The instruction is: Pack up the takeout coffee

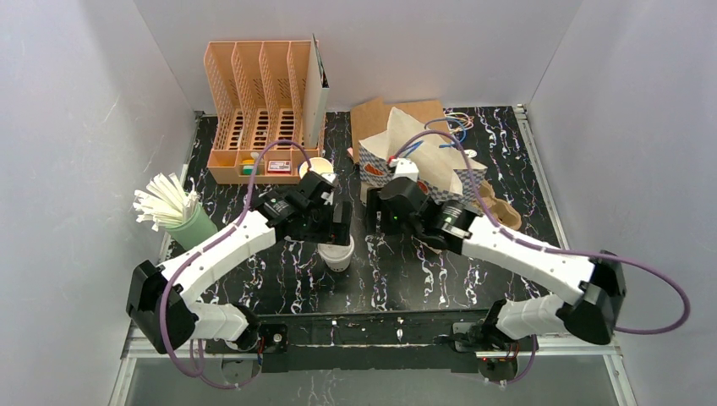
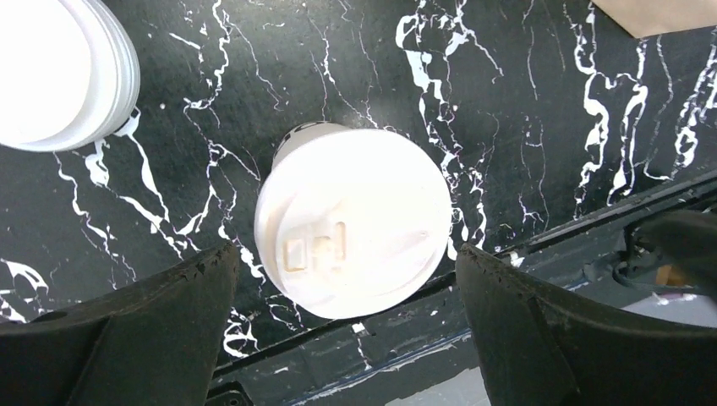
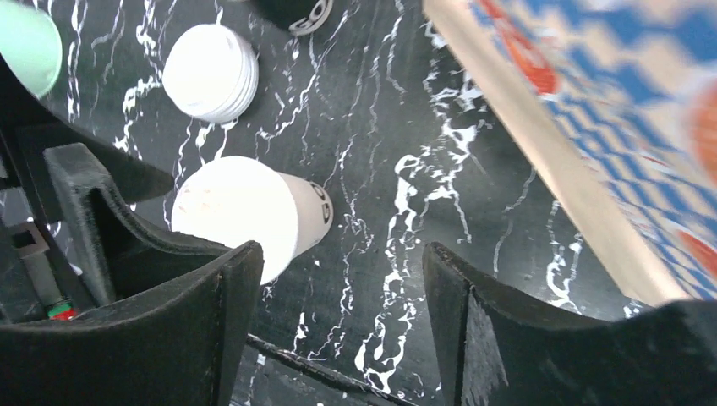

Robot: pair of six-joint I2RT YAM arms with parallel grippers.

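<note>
now both open, empty: left gripper (image 2: 347, 262) over lidded cup (image 2: 353, 222), right gripper (image 3: 340, 254) at 1 o'clock; pinch gently below lid.

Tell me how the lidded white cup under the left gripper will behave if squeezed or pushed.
The cup looks like thin paper, so a hard squeeze would probably dent it. It narrows toward its base, so a high push might tip it, then it could roll.
</note>
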